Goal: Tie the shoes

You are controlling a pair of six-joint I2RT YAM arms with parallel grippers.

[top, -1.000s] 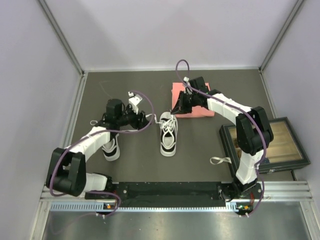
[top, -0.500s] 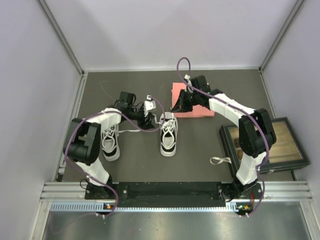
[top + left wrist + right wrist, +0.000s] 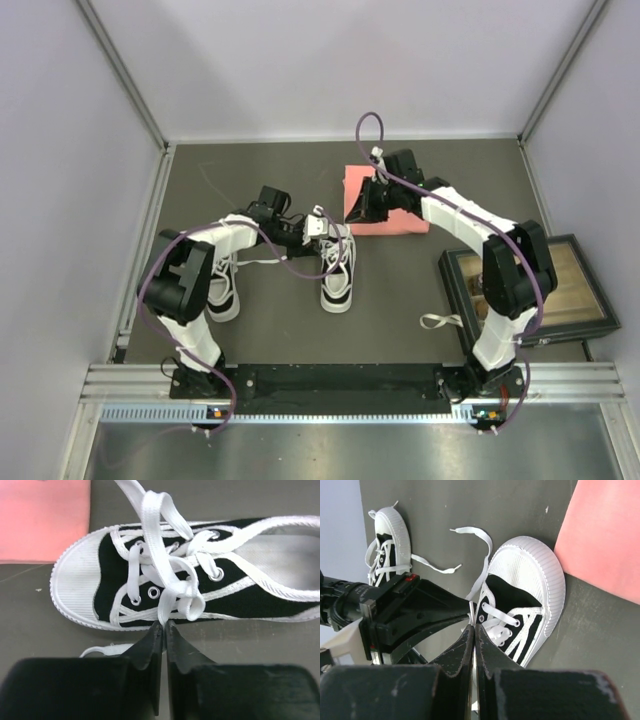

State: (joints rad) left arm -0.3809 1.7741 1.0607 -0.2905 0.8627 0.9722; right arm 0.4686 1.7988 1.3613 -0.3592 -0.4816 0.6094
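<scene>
Beside centre shoe (image 3: 250,597) eyelets: left hand (image 3: 161,626) pinched on lace (image 3: 167,602); right hand (image 3: 473,628) closed, near its toe.

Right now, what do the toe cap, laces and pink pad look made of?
Toe cap: probably rubber, matte white, with fine ribbing moulded across it.
Laces: flat woven fabric, maybe cotton or polyester, matte. They fold and twist softly.
Pad: unclear, foam or cloth. Matte pink and uniform, with no weave visible.
</scene>
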